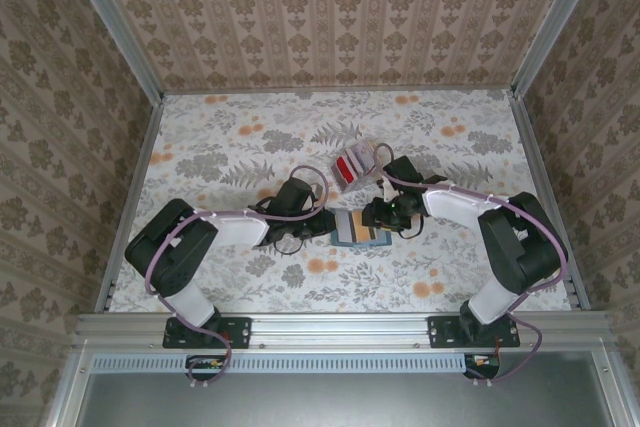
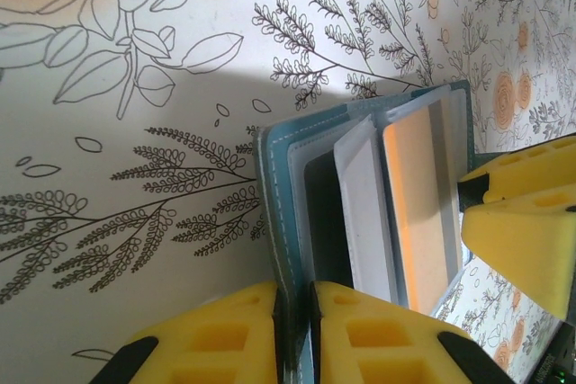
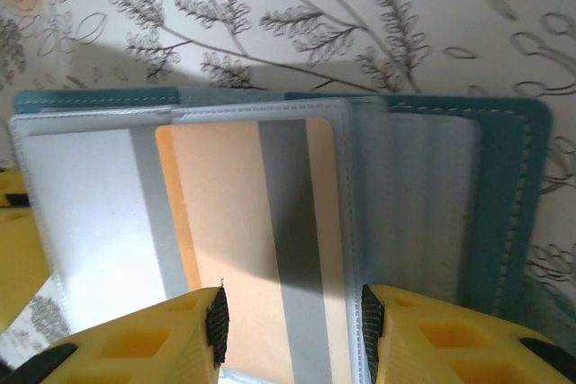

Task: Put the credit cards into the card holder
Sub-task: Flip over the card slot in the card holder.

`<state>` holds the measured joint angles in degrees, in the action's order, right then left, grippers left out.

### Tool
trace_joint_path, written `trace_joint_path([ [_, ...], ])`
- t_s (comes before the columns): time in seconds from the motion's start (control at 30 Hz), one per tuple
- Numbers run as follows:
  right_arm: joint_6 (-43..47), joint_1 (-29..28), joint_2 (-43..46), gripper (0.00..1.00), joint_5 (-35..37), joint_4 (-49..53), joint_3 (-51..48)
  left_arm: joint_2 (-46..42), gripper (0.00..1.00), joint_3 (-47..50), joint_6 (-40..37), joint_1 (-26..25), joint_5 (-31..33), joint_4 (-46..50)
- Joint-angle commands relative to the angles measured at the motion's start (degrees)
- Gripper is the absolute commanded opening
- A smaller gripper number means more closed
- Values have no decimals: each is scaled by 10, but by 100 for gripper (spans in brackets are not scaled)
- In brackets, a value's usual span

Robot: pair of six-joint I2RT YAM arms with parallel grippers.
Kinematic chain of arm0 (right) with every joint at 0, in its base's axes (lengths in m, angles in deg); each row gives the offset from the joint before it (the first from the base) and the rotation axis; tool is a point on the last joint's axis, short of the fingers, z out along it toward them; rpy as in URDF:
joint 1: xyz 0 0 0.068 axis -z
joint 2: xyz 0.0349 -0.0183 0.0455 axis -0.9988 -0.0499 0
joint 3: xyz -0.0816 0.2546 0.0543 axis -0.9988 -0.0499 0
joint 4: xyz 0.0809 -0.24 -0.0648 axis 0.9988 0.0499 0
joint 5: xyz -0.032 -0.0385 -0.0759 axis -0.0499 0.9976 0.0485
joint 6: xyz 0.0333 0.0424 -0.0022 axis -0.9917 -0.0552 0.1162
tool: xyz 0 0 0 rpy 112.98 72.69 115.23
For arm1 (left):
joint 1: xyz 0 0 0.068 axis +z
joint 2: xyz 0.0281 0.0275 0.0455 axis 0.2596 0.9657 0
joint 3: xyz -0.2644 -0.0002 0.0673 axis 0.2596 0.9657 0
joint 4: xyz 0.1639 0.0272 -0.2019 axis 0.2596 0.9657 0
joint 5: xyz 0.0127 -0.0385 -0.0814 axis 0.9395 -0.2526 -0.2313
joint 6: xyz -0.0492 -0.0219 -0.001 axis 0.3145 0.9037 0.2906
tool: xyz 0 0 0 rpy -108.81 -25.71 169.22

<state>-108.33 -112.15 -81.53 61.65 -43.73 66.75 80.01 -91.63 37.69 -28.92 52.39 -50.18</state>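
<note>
The dark teal card holder (image 1: 360, 230) lies open on the flowered table between both grippers. My left gripper (image 1: 325, 225) is shut on the edge of its teal cover (image 2: 279, 222), which runs between the yellow fingertips (image 2: 295, 330). Inside, clear sleeves hold a white card (image 3: 81, 213) and an orange card with a grey stripe (image 3: 234, 222). My right gripper (image 3: 292, 321) stands partly open over the orange card, its right pad against the sleeve's edge. One of its yellow fingers (image 2: 522, 222) appears in the left wrist view. More credit cards (image 1: 352, 165), red and white, lie just behind the holder.
The flowered table (image 1: 230, 147) is bounded by metal rails and patterned walls on three sides. Both arms reach in from the near edge and meet at the middle, cables looping beside them.
</note>
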Motion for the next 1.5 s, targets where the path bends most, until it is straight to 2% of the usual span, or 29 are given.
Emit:
trace_joint_path([
  [0.0, -19, -5, 0, 45, -53, -29, 8, 4, 16, 1, 8, -8, 1, -10],
  [0.43, -33, -16, 40, 46, -95, -22, 40, 5, 16, -3, 8, -10, 2, -10],
  [0.9, -47, -50, -28, 46, -122, -60, 64, -5, 17, 3, 8, -12, 9, -4],
  [0.97, -43, -51, -31, 46, -115, -58, 64, -8, 20, 4, 5, -12, 11, -1],
  [1.2, -23, -51, -37, 47, -88, -39, 64, -36, 41, 1, -8, -14, 48, 48],
  [1.47, 1, -43, -16, 47, -59, -8, 75, -97, 44, 17, -24, -11, 127, 124],
])
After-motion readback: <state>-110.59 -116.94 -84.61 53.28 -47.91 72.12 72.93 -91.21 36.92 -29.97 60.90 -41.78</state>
